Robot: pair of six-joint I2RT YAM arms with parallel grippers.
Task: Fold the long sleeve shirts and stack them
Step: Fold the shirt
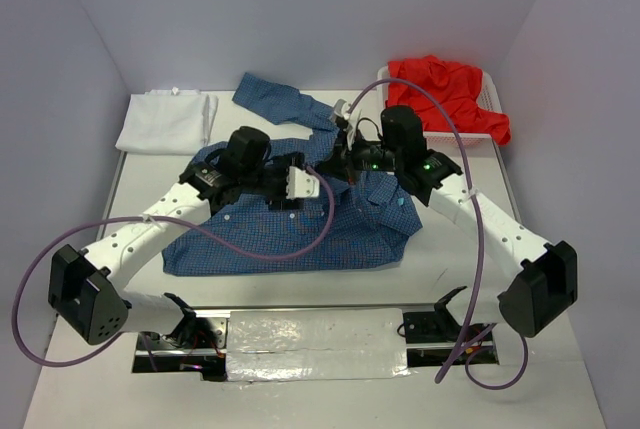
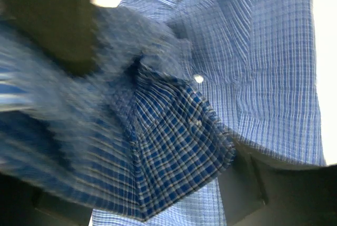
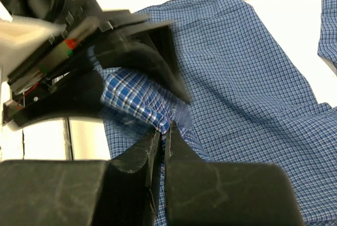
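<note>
White desk (image 1: 430, 269), both arms reaching in over the middle. Blue checked shirt (image 1: 350, 234) lies spread across the desk centre, one sleeve (image 1: 280, 97) thrown out toward the far left. At the far right corner sits a white mesh basket (image 1: 487, 97) with a red shirt (image 1: 445, 89) heaped in it and spilling over the rim. White shirt (image 1: 165, 121) lies folded flat at the far left corner, close to the blue one.

Left tool (image 1: 300, 184) is over the upper middle of the blue checked shirt. Its fingers (image 2: 52, 20) stand wide apart with a loose bunch of checked cloth between them (wrist view is blurred, so contact cannot be told). Right tool (image 3: 164, 131) is just beside it, near the collar end. Its jaws are pressed together, pinching a raised fold of the blue checked shirt at the tips.
</note>
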